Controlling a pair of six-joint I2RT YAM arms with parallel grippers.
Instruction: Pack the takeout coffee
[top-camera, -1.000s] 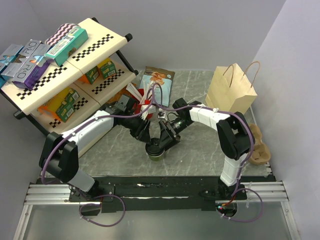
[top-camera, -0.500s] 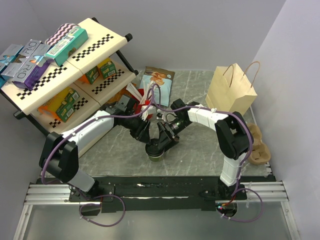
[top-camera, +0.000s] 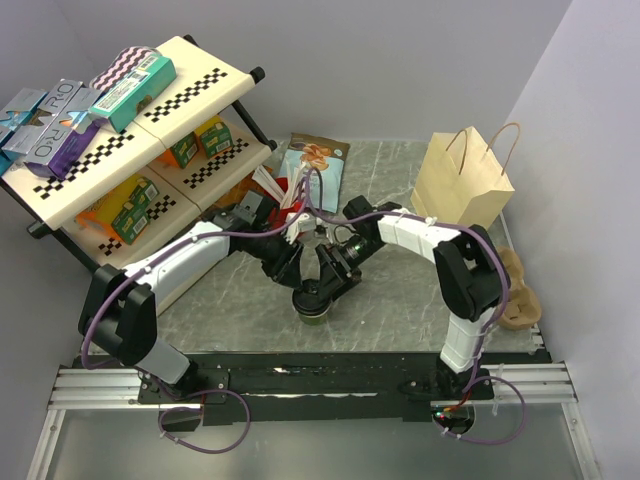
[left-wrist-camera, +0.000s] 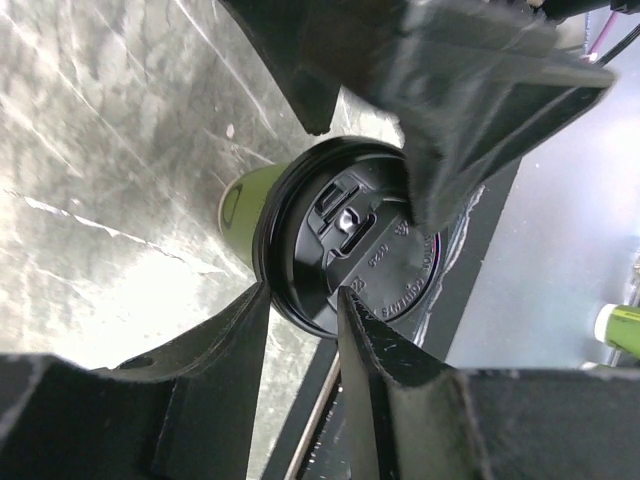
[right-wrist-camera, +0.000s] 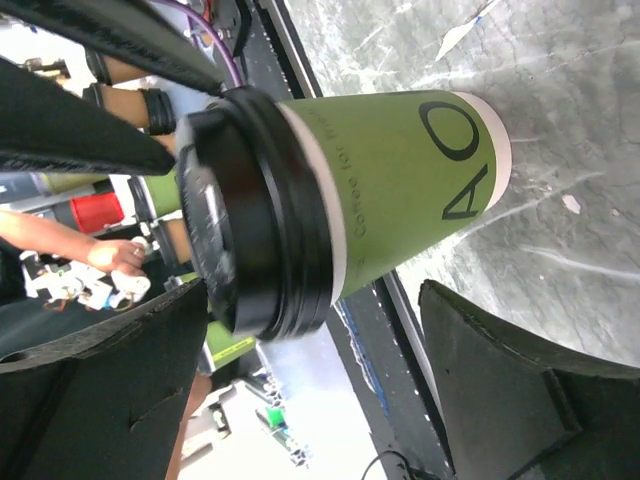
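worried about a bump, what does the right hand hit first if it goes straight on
The green coffee cup: it stands just ahead, between the right hand's open fingers. It would probably meet the cup's side first, though depth is unclear.

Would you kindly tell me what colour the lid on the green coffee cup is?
Black; the lid shows best in the left wrist view.

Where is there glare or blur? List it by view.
Left wrist: glare washes out the table; the lid is sharp. Right wrist: the cup is sharp, the room behind blurred. Top external: even light, no strong glare.
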